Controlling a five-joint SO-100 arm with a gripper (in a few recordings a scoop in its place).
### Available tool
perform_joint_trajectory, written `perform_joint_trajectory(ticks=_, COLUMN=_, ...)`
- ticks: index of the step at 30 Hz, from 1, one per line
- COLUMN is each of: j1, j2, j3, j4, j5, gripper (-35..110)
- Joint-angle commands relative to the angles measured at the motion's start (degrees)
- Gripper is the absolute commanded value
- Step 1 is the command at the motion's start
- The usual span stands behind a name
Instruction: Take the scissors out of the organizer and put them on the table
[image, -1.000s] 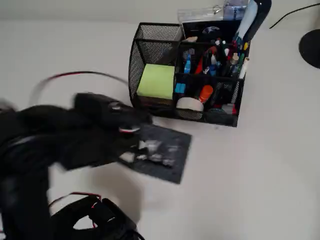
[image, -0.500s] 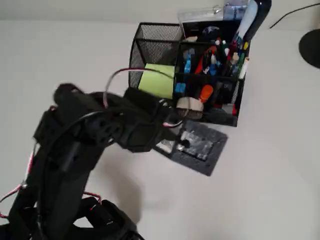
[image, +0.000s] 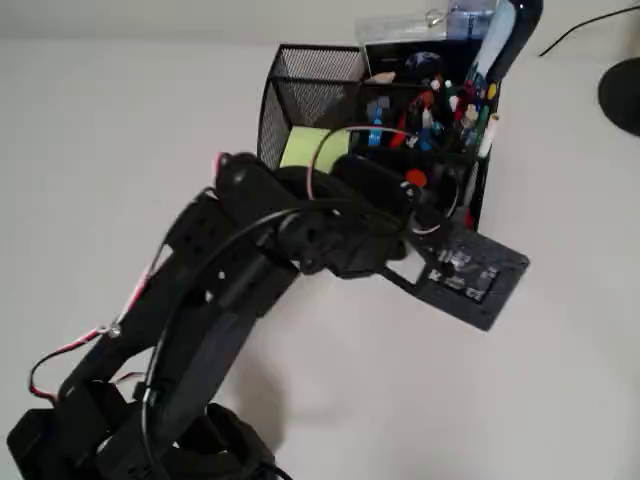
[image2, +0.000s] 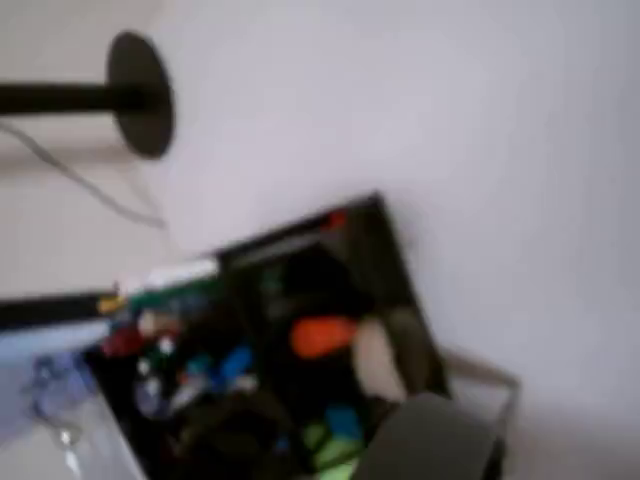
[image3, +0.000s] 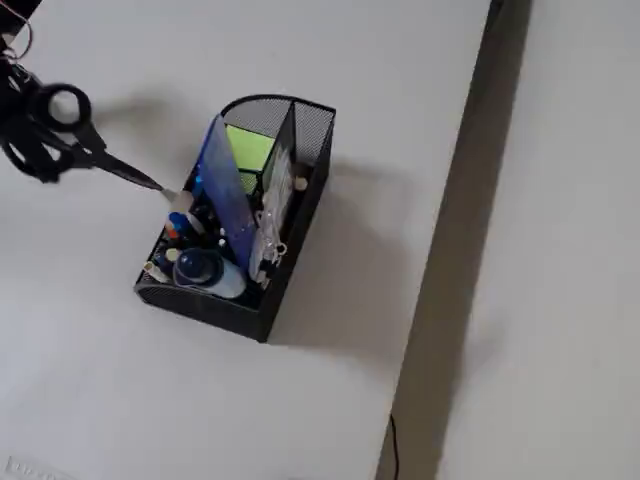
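Hovering at organizer (image: 300, 70) | overhead: arm (image: 230, 290) hides front | fixed: tip (image3: 148, 181) beside it | jaws: closed

Open table (image: 560, 380) lies around the organizer (image: 300, 90) in the overhead view. Upright pens (image: 455, 110) crowd its compartments; the arm (image: 230, 290) overhangs its near side.

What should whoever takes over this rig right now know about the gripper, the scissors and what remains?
Gripper: over the front compartments of the organizer in the overhead view; closed.
Scissors: cannot be made out; none lie on the table.
Done: the arm is at the organizer.
Left: lay the scissors on the table.
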Motion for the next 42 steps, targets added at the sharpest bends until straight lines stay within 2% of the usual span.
perform_joint_trajectory(ticks=1, j1=-4.6, j2=-19.7, j3=5.0, j4=-0.3, j5=-0.8, gripper=20)
perform_joint_trajectory(ticks=8, j1=-5.8, j2=-28.2, j3=3.9, j4=1.1, j5=-2.4, gripper=24)
perform_joint_trajectory(ticks=18, j1=-5.3, j2=-21.4, j3=4.4, j4=1.3, j5=-2.2, gripper=25)
perform_joint_trajectory(ticks=26, j1=-7.3, j2=-4.3, j3=4.0, j4=5.6, j5=-1.7, gripper=27)
perform_joint_trajectory(ticks=36, j1=-15.1, j2=24.9, j3=6.0, j4=11.9, j5=0.3, gripper=27)
perform_joint_trajectory(ticks=42, j1=-23.8, j2=47.6, j3=9.3, j4=15.3, j5=1.5, gripper=3)
